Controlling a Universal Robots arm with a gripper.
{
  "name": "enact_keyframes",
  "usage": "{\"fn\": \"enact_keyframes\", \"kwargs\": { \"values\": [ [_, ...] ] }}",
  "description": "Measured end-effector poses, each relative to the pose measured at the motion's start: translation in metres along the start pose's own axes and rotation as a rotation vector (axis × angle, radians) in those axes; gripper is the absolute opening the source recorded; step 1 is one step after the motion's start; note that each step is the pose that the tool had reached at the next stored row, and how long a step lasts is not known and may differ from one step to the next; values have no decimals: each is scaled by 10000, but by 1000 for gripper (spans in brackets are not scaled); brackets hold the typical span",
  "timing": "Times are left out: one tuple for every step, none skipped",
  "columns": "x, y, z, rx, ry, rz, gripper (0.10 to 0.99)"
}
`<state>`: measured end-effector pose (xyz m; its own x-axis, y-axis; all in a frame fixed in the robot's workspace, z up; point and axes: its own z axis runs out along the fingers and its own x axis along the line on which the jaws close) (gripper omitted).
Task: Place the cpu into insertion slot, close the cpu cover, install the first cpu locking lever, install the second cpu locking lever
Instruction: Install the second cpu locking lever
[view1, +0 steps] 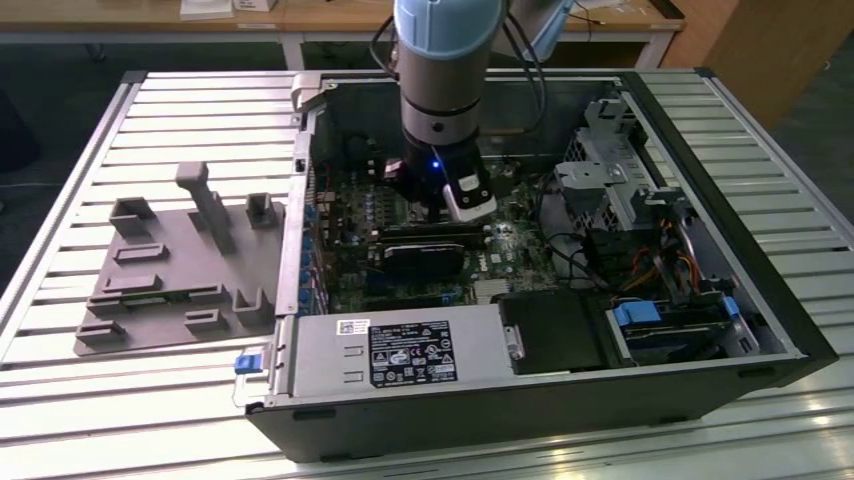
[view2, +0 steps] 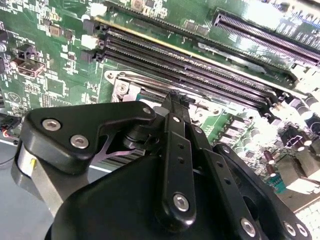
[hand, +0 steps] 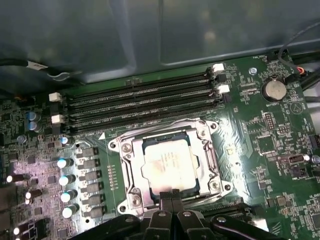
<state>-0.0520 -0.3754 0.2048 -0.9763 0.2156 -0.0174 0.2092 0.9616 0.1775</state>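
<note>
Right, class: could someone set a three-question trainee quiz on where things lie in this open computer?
1. Fill in: the grey plastic fixture plate lies outside the black computer case, on the exterior view's ____.
2. True or false: in the first wrist view, the black gripper is at the edge of the silvery metal square cover frame.
3. The silver-grey square chip is: A) inside that frame's window; B) between the gripper's fingers; C) on the grey plate.

Key: 1 left; 2 true; 3 A.
</note>
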Motion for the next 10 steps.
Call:
{"fn": "enact_keyframes", "kwargs": {
  "values": [
    [3, 22, 4, 80, -15, -5, 102],
    [7, 44, 8, 159, -30, -9, 102],
    [11, 66, 12, 225, -44, -13, 102],
    [14, 89, 16, 279, -55, -16, 102],
    [18, 113, 21, 326, -65, -18, 102],
    [21, 135, 24, 361, -72, -20, 102],
    [24, 156, 28, 391, -78, -21, 102],
    [26, 177, 32, 414, -83, -23, 102],
    [27, 197, 35, 435, -88, -24, 102],
    [29, 217, 39, 455, -91, -25, 102]
  ]
}}
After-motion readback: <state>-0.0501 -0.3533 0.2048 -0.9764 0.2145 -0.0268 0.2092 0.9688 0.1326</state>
